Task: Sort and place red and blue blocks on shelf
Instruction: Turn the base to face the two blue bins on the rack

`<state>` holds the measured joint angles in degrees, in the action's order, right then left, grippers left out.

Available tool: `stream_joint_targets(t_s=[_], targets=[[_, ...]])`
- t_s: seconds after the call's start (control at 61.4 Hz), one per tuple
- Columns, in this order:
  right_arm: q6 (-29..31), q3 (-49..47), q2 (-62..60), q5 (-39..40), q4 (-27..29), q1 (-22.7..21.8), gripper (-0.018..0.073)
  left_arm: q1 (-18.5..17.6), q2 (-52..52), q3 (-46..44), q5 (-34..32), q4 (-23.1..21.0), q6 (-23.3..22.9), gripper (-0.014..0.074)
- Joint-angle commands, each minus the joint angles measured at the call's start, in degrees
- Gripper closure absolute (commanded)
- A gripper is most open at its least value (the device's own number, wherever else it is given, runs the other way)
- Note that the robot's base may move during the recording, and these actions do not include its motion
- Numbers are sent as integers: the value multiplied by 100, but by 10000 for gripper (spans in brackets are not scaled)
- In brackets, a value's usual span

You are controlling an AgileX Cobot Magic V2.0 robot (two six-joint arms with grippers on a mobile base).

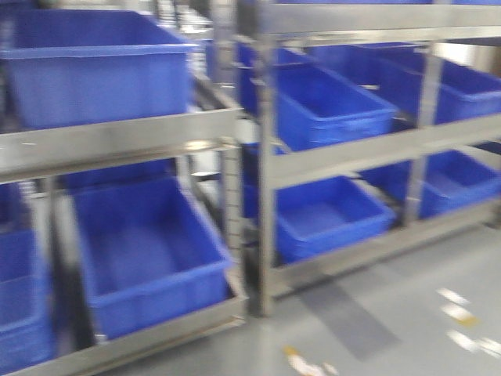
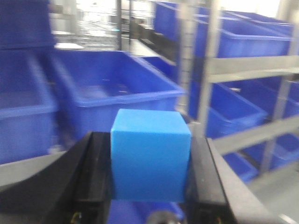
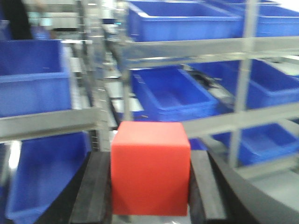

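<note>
My left gripper (image 2: 150, 163) is shut on the blue block (image 2: 150, 156), a plain bright blue cube held between its black fingers (image 2: 96, 170). My right gripper (image 3: 150, 172) is shut on the red block (image 3: 150, 168), a plain bright red cube between its black fingers (image 3: 96, 186). Both blocks are held in the air in front of the shelf (image 1: 117, 141), a multi-tier steel rack that also shows in the left wrist view (image 2: 247, 65) and the right wrist view (image 3: 187, 46). Neither gripper shows in the front view.
Large blue bins fill the shelf tiers: one at upper left (image 1: 94, 66), one at lower left (image 1: 149, 251), others on the right rack (image 1: 329, 106). Steel uprights (image 1: 262, 172) divide the racks. Grey floor (image 1: 376, 313) with scraps lies at lower right. All views are blurred.
</note>
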<state>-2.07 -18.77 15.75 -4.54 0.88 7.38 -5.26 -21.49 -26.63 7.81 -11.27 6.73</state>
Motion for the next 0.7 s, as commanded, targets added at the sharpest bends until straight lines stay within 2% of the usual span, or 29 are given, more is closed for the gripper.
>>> stream_joint_targets(t_s=[0.0,0.684], targets=[[64,-182,50,516,-32,-33,503,2,-23,-177,-526,-9,1,475],[64,-182,50,516,-32,-33,503,2,-23,-177,-526,-9,1,475]])
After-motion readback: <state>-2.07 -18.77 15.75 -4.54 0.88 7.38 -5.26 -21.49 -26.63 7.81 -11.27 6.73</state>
